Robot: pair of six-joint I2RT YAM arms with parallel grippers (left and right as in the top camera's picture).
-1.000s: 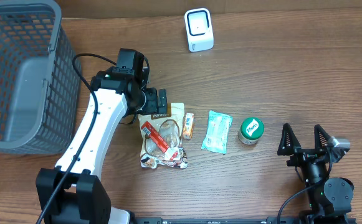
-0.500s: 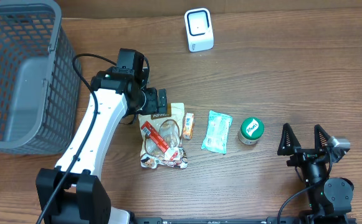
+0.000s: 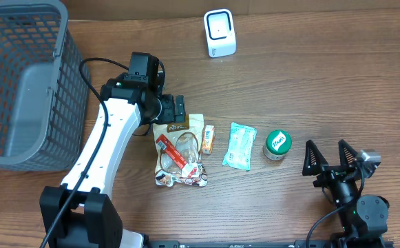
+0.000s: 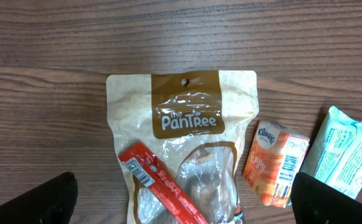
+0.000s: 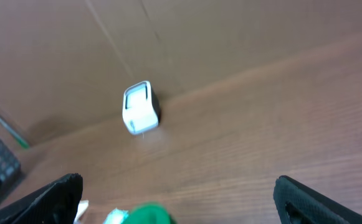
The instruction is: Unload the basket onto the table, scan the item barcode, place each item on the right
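Note:
Several items lie mid-table. They are a tan PanTree snack pouch (image 3: 179, 148) (image 4: 187, 124) with a red bar (image 3: 172, 153) (image 4: 165, 190) on it, an orange tissue pack (image 3: 207, 138) (image 4: 274, 162), a teal pack (image 3: 239, 145) (image 4: 349, 152) and a green-lidded jar (image 3: 277, 144) (image 5: 146, 214). The white scanner (image 3: 219, 32) (image 5: 140, 107) stands at the far edge. My left gripper (image 3: 181, 110) (image 4: 190, 202) hangs open above the pouch's top end, holding nothing. My right gripper (image 3: 325, 153) (image 5: 184, 199) is open to the right of the jar, empty and pointing toward the scanner.
A large grey mesh basket (image 3: 7, 41) fills the far left corner. Bare wood lies between the items and the scanner, and to the right of the jar.
The right gripper has shifted slightly left, toward the jar. The left gripper has barely moved and the items lie as before.

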